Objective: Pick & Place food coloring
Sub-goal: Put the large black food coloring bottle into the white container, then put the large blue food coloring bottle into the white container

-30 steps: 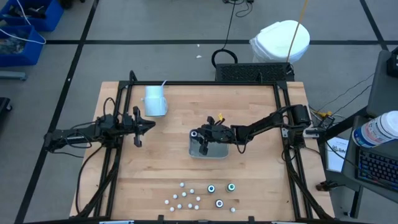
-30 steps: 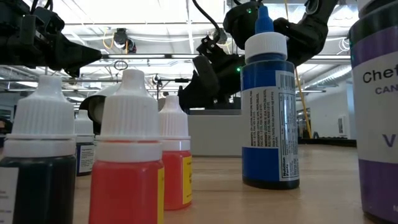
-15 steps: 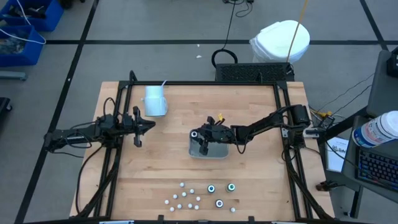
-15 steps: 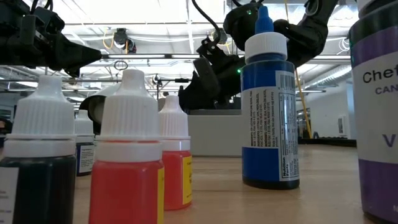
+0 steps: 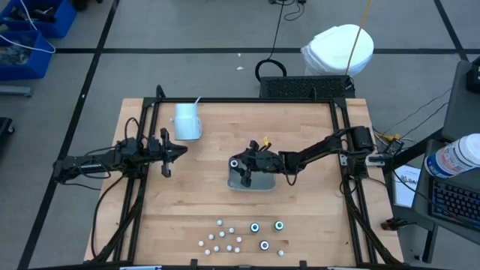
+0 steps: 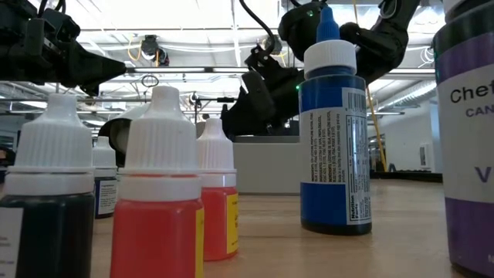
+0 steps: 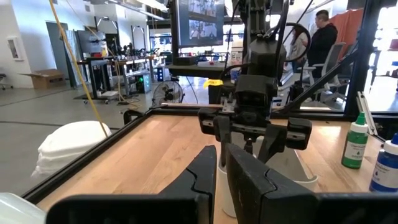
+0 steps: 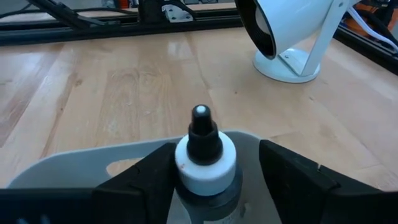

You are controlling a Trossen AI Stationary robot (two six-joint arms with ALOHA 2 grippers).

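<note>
**Right gripper open around a bottle in the tray**

A light wooden table (image 5: 195, 202) in a black frame stands on a grey lab floor. The right gripper (image 5: 245, 175) reaches over the grey tray (image 5: 259, 184), fingers spread wide on either side of a white-capped bottle (image 8: 204, 155) standing in the tray, gaps visible. The left gripper (image 5: 166, 154) waits near the white lamp (image 5: 187, 121), fingers nearly together, empty. Remaining food coloring bottles (image 5: 240, 234) cluster at the table's near edge. The low and left wrist views show their colours: red (image 6: 158, 208), blue (image 6: 333, 131), green, purple.

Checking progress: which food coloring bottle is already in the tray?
The black-tipped, white-capped bottle between the right gripper's open fingers, over the grey tray; the rest stand grouped near the table's edge.
</note>
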